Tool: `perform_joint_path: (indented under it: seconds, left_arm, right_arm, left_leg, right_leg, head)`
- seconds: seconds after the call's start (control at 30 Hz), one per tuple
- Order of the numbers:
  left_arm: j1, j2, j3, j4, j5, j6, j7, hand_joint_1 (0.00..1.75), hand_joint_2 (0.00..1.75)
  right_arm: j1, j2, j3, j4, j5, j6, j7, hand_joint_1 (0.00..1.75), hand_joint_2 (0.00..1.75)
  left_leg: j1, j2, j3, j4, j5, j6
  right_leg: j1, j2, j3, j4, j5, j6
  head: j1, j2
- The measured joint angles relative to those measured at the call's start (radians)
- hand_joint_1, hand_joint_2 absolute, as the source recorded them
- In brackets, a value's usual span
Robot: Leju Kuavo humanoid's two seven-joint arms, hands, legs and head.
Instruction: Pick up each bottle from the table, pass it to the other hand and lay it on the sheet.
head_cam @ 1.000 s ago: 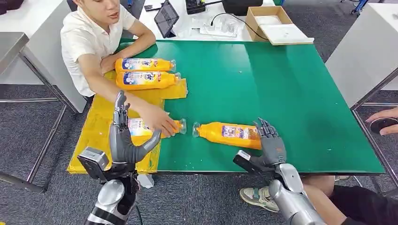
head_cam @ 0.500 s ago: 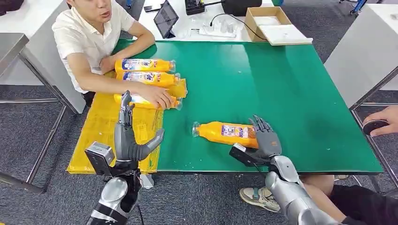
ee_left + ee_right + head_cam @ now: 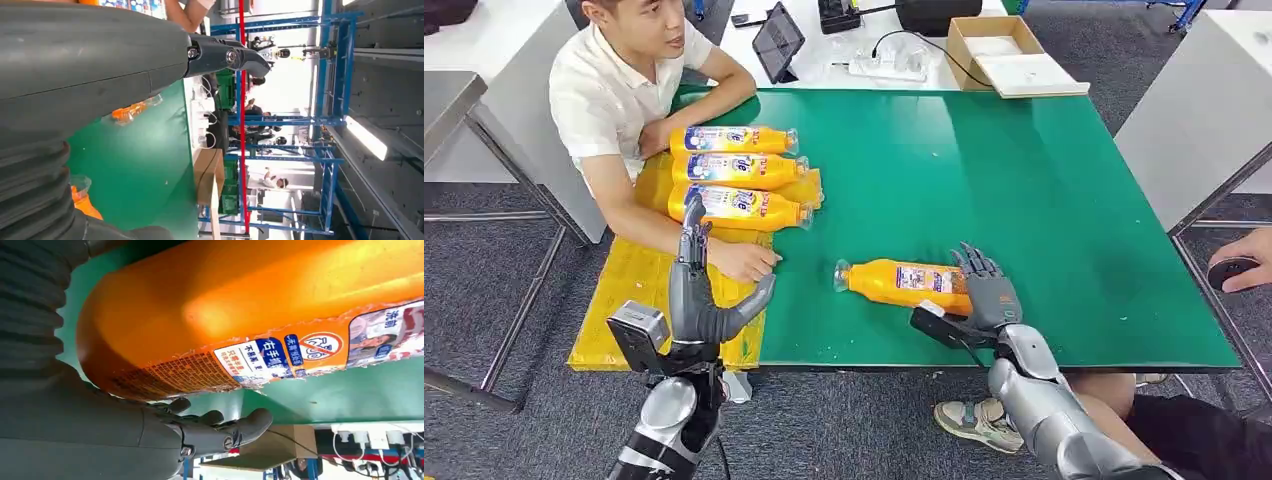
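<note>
Three orange bottles lie side by side on the yellow sheet at the table's left. A fourth orange bottle lies on the green table near the front edge, cap end pointing left. My right hand is at its base end with the fingers spread against it and not closed; the right wrist view has the bottle close above the palm and the straight fingers. My left hand stands open and upright over the sheet's near part, holding nothing; its thumb points out over the table.
A person sits at the far left, one hand resting at the sheet's edge just beyond my left hand. Another person's hand holds a dark object at the right edge. A cardboard box and a tablet lie on the white table behind.
The person slid the third bottle up beside the other two on the sheet and drew the hand back. My right hand edged closer to the lone bottle's base. My left hand stayed nearly still.
</note>
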Motion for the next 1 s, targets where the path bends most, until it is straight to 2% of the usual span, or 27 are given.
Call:
perform_joint_path:
  seconds: [0.3, 0.47, 0.57, 0.77, 1.0]
  left_arm:
    - [-0.004, 0.000, 0.000, 0.013, 0.005, -0.014, 0.001, 0.00, 1.75]
    - [-0.005, 0.000, 0.001, 0.013, 0.005, -0.017, 0.001, 0.00, 1.75]
    - [-0.005, 0.000, 0.001, 0.013, 0.005, -0.017, -0.001, 0.00, 1.75]
    - [-0.003, 0.000, 0.002, 0.013, 0.023, -0.014, -0.033, 0.00, 1.75]
    - [0.011, 0.000, 0.004, -0.011, 0.071, 0.007, -0.083, 0.00, 1.75]
  right_arm:
    - [-0.035, -0.002, 0.014, 0.035, 0.009, 0.084, 0.008, 1.75, 1.75]
    - [-0.059, -0.011, 0.024, 0.051, 0.017, 0.174, 0.040, 1.75, 1.75]
    - [-0.060, -0.013, 0.024, 0.054, -0.005, 0.183, 0.028, 1.75, 1.75]
    - [-0.050, -0.008, -0.039, 0.054, -0.218, 0.173, -0.154, 1.75, 1.75]
    - [-0.004, 0.050, -0.135, 0.014, -0.453, 0.178, -0.350, 1.75, 1.75]
  left_leg:
    - [0.000, 0.003, 0.003, 0.000, 0.000, 0.000]
    - [0.000, 0.004, 0.006, 0.000, 0.000, 0.000]
    - [0.000, 0.003, 0.006, 0.000, 0.000, 0.000]
    - [0.000, 0.003, 0.006, 0.000, 0.000, 0.000]
    - [0.001, 0.003, 0.003, 0.000, 0.000, 0.000]
  right_leg:
    - [0.000, 0.000, 0.002, 0.000, 0.000, 0.000]
    - [0.000, 0.001, 0.005, 0.000, 0.000, 0.000]
    - [0.000, 0.000, 0.005, 0.000, 0.000, 0.000]
    - [0.000, 0.000, 0.006, 0.000, 0.000, 0.000]
    - [0.001, 0.000, 0.003, 0.000, 0.000, 0.000]
  head:
    - [0.000, 0.000]
    - [0.000, 0.000]
    - [0.000, 0.000]
    - [0.001, 0.000]
    - [0.000, 0.000]
